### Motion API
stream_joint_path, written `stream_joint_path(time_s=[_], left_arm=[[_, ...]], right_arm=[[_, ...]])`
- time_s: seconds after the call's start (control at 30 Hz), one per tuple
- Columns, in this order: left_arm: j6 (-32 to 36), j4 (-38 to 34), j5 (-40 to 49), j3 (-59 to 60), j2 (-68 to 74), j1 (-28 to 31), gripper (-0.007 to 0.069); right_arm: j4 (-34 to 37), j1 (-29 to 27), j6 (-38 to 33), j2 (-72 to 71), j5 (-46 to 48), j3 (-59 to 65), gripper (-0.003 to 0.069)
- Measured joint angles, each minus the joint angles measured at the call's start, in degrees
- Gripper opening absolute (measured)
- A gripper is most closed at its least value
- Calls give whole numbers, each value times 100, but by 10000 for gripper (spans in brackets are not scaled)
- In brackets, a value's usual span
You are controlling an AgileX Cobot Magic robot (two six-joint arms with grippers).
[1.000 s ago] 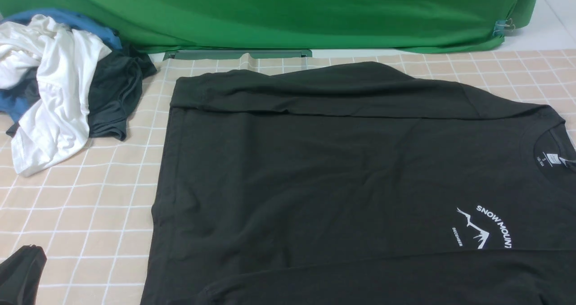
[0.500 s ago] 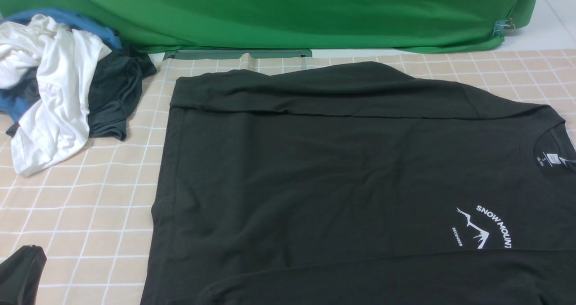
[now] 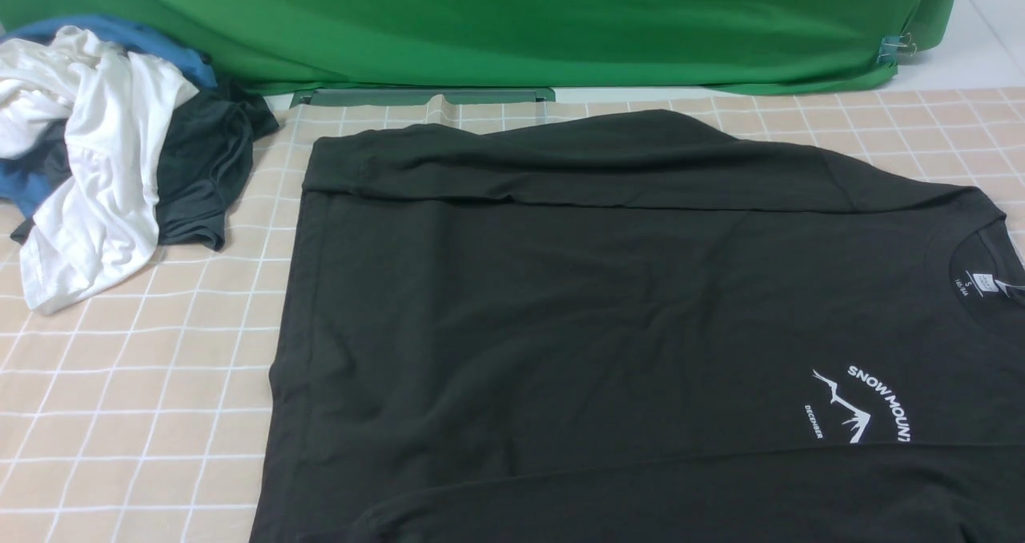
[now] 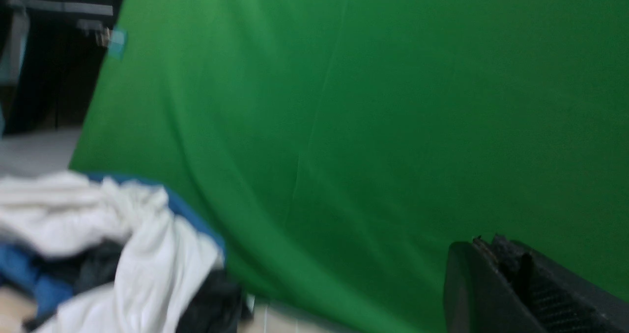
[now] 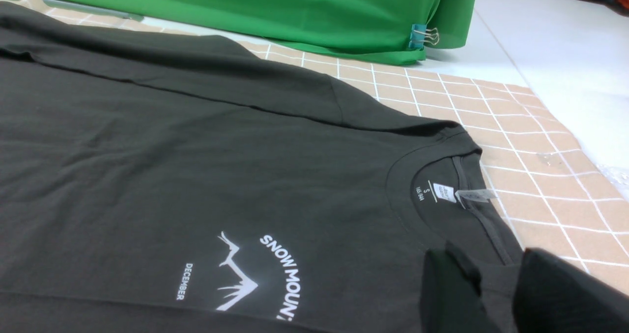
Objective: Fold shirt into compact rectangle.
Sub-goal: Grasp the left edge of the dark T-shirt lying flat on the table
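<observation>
Gone from the front view's corner, the left gripper shows one blurred finger, shut on nothing. The right gripper hangs apart by the collar of the shirt, flat on the desk, far side folded in, likely narrowing it.

A large matte black cotton T-shirt lies spread flat, front up, on the beige checked worktop, filling the centre and right of the front view. Its hem is toward the left and its round collar sits at the right edge. The strip along the upper side is folded over the body, and another layer is folded in along the bottom edge of the frame. A white mountain logo reading "SNOW MOUNT" sits lower right, and a white neck label shows inside the collar.
</observation>
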Motion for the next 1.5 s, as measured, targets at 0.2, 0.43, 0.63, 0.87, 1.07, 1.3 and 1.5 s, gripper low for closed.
stream_joint_path(time_s=[0.2, 0.43, 0.63, 0.87, 1.07, 1.3, 1.5], left_arm=[[-907, 66, -1448, 0, -2, 0, 22], [-1862, 608, 2325, -1696, 838, 0, 22], [-365, 198, 5362, -2919, 3023, 0, 22], [1377, -695, 6268, -3096, 5636, -179, 15], [547, -71, 5894, -3101, 6515, -1669, 15], [-1048, 1353, 5566, -3101, 6972, -2732, 21], [-1188, 2107, 5325, -3101, 7455, -2760, 143]], right_arm=[[0, 0, 5, 0, -104, 0, 246], [599, 0, 1381, 0, -1937, 0, 246], [662, 0, 1964, 0, -2610, 0, 236], [692, 0, 2366, 0, -3018, -10, 216], [703, 411, 2067, 826, -444, -1580, 41], [703, 1096, 1005, 2738, 1952, -3415, 38], [766, 1654, 718, 3751, 2393, -3866, 38]])
